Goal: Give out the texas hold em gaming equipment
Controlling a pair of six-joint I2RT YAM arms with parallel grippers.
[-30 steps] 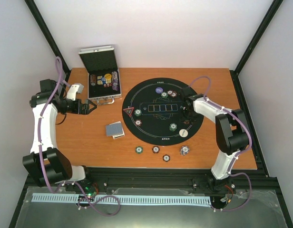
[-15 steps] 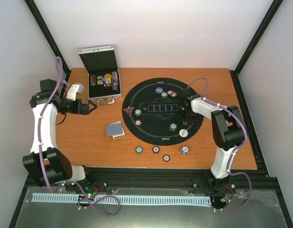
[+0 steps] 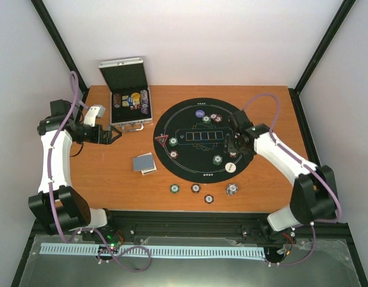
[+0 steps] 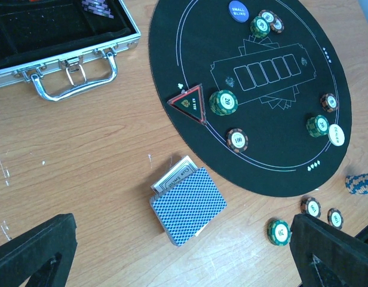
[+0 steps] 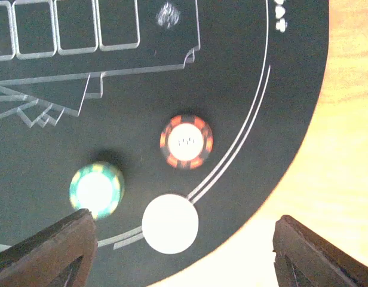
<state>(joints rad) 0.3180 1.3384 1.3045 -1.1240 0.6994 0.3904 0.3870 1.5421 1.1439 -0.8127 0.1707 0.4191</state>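
while the table (image 3: 112, 179) is carrying everything, the black mat (image 3: 196, 158) is lying around its middle, bearing striped chips (image 4: 223, 102), a red triangle marker (image 4: 187, 104) and a purple button disc (image 4: 238, 10). the silver case (image 3: 127, 75) is standing open at the far left, holding assorted chips (image 3: 131, 100) in its tray. the card deck (image 4: 189, 206) is lying just left of the mat. the left gripper (image 3: 112, 135) is hovering by the case's front, fingers (image 4: 34, 251) spread wide, empty. the right gripper (image 5: 184, 248) is hanging with fingers (image 5: 46, 251) wide apart, gripping nothing, above a red chip (image 5: 186, 142), a green chip (image 5: 96, 189) and a white button disc (image 5: 169, 223).

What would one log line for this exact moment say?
left gripper: open, empty, near silver case | right gripper: open, over red chip on black mat | card deck: on table beside mat
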